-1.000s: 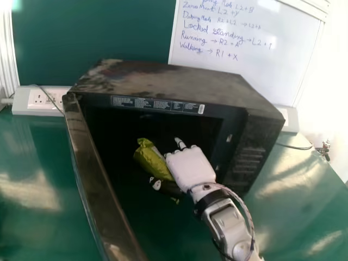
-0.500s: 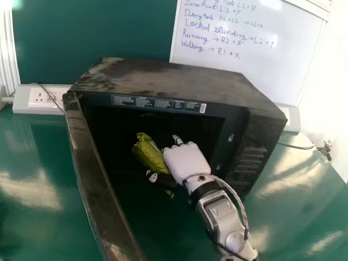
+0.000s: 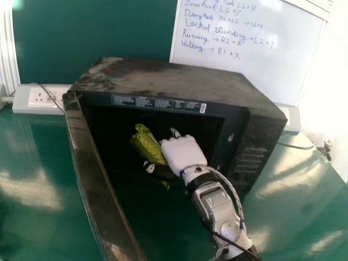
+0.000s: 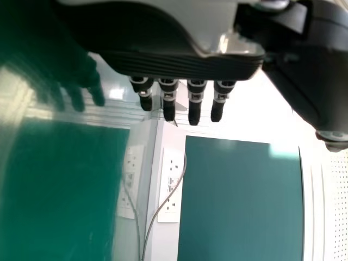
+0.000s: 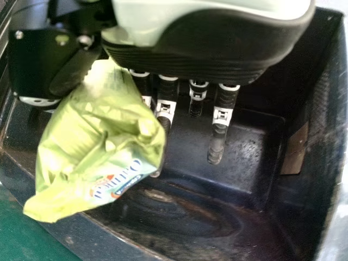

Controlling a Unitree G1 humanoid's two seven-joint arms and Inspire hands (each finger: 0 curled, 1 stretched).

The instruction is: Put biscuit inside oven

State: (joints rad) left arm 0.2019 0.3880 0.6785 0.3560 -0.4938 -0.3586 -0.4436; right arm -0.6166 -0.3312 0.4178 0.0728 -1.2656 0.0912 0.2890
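Note:
My right hand (image 3: 184,153) is in the mouth of the black oven (image 3: 168,81), back of the hand upward. The green biscuit packet (image 3: 148,147) lies along its left side, inside the opening. In the right wrist view, the crinkled packet (image 5: 100,144) is pinched between the thumb and the nearer fingers of my right hand (image 5: 219,115), above the oven's floor (image 5: 239,168); the farther fingers point down beside it. Whether the packet touches the floor cannot be told. My left hand (image 4: 168,95) hangs with its fingers straight in the left wrist view.
The oven door (image 3: 100,179) stands open on the left, its edge running toward the front. The oven's right wall and control side (image 3: 253,157) border my right arm. A socket box (image 3: 41,101) with a cable sits behind on the left, and a whiteboard (image 3: 239,60) stands at the back.
My right hand and the packet have moved a little left and deeper into the oven. The oven and its door look the same.

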